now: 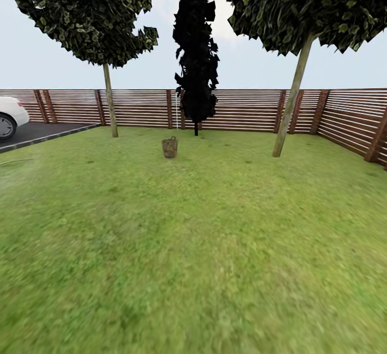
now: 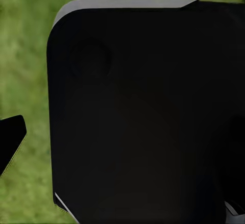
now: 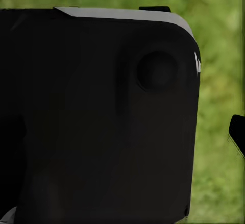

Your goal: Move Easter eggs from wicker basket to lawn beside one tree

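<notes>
Two trees: pale-trunked, leafy-crowned, in the head view; one tree (image 1: pixel 109 101) stands at the far left of the lawn (image 1: pixel 193 246), the other (image 1: pixel 292 101) leans at the far right.
Wicker basket: the wicker basket (image 1: pixel 170 147) sits upright on the grass far ahead, between the two trunks and nearer the left one; its contents are too small to tell.
Columnar tree: a black columnar tree (image 1: pixel 196 47) rises just behind the basket, before the fence.
Fence: a brown slatted fence (image 1: pixel 242 109) runs across the back and down the right side.
Driveway: a dark paved driveway (image 1: pixel 37 131) lies at far left, carrying part of a white car (image 1: pixel 11 117).
Left wrist view: a large black rounded body (image 2: pixel 148 112) with a pale grey edge sits close before the camera; blurred grass (image 2: pixel 25 55) lies beyond it. A black tip (image 2: pixel 11 134) juts in at the frame's edge. Whether the left tool is spread or pressed together cannot be told.
Right wrist view: a similar black body (image 3: pixel 97 117), bearing a round recess, over blurred grass (image 3: pixel 219 71); a small black tip (image 3: pixel 237 132) at the frame's edge. The right tool's state cannot be told either.
</notes>
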Robot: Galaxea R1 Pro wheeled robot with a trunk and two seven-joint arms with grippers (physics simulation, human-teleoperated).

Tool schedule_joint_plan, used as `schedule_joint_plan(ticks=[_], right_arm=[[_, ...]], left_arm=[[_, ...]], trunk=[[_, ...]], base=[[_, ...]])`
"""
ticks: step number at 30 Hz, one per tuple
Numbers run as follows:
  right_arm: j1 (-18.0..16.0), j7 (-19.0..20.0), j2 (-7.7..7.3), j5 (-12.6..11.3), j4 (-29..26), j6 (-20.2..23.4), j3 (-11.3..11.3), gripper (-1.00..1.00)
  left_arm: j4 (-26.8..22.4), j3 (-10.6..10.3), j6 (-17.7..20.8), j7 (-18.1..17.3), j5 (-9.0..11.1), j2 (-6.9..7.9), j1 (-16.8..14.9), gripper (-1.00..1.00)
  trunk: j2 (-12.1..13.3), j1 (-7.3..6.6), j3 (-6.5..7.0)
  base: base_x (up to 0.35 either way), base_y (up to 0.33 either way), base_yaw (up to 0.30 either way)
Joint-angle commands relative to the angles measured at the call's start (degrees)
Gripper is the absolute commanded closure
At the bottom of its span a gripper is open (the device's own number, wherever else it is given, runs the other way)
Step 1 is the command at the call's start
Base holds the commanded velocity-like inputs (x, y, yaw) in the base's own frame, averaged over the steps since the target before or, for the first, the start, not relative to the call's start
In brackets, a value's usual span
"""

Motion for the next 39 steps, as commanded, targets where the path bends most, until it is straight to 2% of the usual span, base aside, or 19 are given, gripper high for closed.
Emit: schedule_joint_plan(ticks=[1, 33, 36, 39], right_arm=[[0.0, 0.0, 0.0, -0.1, 0.1, -0.2, 0.0, -1.0], [0.0, 0.0, 0.0, -0.1, 0.1, -0.2, 0.0, -1.0], [0.0, 0.0, 0.0, -0.1, 0.1, -0.2, 0.0, -1.0], [0.0, 0.0, 0.0, -0.1, 0.1, -0.2, 0.0, -1.0]], left_arm=[[-0.1, 0.3, 0.0, 0.0, 0.0, -0.02, 0.0, -1.0], [-0.1, 0.3, 0.0, 0.0, 0.0, 0.07, 0.0, -1.0], [-0.1, 0.3, 0.0, 0.0, 0.0, 0.24, 0.0, -1.0], [-0.1, 0.4, 0.0, 0.0, 0.1, 1.07, 0.0, -1.0]], trunk=[[0.0, 0.03, -0.05], [0.0, 0.03, -0.05], [0.0, 0.03, -0.05], [0.0, 0.03, -0.05]], base=[[0.341, 0.0, 0.0], [0.341, 0.0, 0.0], [0.342, 0.0, 0.0], [0.341, 0.0, 0.0]])
